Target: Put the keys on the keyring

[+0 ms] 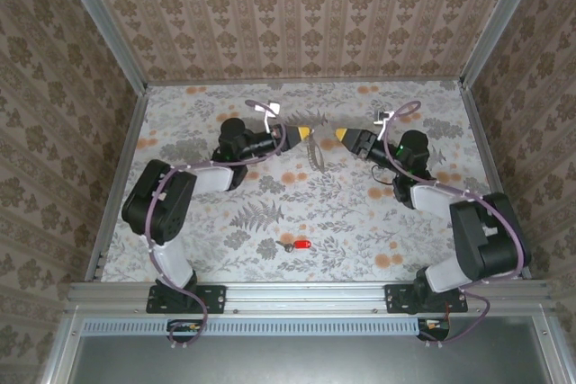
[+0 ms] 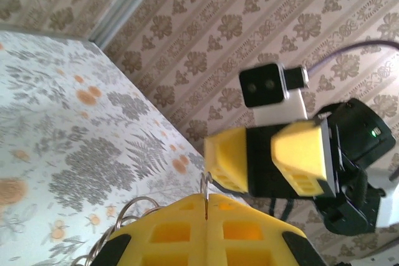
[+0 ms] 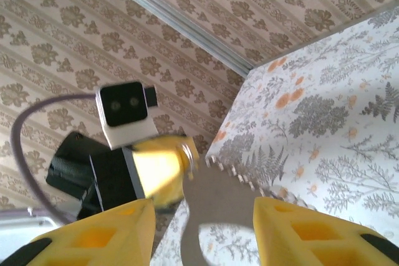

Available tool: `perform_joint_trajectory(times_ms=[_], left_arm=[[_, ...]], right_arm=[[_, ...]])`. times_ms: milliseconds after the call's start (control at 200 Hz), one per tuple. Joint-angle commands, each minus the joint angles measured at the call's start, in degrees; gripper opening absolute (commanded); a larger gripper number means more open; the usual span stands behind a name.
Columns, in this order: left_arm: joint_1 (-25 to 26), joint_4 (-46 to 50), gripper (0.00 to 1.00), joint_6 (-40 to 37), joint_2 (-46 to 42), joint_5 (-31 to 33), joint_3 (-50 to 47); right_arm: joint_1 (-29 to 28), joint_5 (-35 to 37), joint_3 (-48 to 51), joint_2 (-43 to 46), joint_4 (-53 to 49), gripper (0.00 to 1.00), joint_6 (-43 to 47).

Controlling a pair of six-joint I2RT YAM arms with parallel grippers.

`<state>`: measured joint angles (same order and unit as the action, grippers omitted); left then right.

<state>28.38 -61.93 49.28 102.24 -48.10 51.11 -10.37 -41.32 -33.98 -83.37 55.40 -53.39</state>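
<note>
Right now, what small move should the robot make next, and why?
Probably the right pincer should draw back from the ring and head down toward the key. Its jaws stand open, the left pincer is shut on the ring and holds it up, and the key lies loose on the table, untouched.

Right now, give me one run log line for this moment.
left hand shut on keyring | right hand open, facing it | red key lying on table | not yet threaded
</note>
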Motion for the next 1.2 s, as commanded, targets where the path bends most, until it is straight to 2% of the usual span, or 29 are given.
perform_joint_trajectory(times_ms=[0, 140, 280, 475, 665, 915, 1050, 1195], left_arm=[[-1.83, 0.98, 0.00, -3.58, -4.96, -2.06, -1.17], [-5.62, 4.00, 0.00, -5.86, -7.92, -3.49, -2.16], [-7.97, 5.95, 0.00, -7.51, -10.74, -3.76, -3.02], [-10.14, 10.06, 0.00, -10.28, -14.50, -3.19, -3.84], [-11.31, 13.37, 0.00, -12.25, -16.66, -2.67, -3.83], [-12.99, 14.15, 0.00, -11.75, -18.60, -2.70, -3.87], [-13.52, 15.69, 0.00, -12.43, -20.01, -2.53, -4.31], [-13.98, 16.50, 0.00, -12.80, -20.67, -2.32, -4.53]], right_arm=[[-0.79, 1.52, 2.77, 5.54, -10.59, 0.47, 6.25], [-5.14, 6.75, 4.12, 12.51, -28.06, 0.47, 16.46], [-11.97, 12.43, 5.75, 16.23, -37.85, 0.47, 22.00], [-20.44, 17.17, 11.28, 16.67, -40.01, 0.46, 20.07], [-32.09, 24.87, 11.32, 14.48, -45.11, 0.46, 21.75], [-42.58, 35.57, 6.23, 8.89, -52.87, 0.50, 26.85], [-46.61, 41.14, 2.05, 4.39, -56.51, 0.50, 29.07], [-49.66, 43.79, -1.58, -0.30, -59.17, 0.53, 31.71]])
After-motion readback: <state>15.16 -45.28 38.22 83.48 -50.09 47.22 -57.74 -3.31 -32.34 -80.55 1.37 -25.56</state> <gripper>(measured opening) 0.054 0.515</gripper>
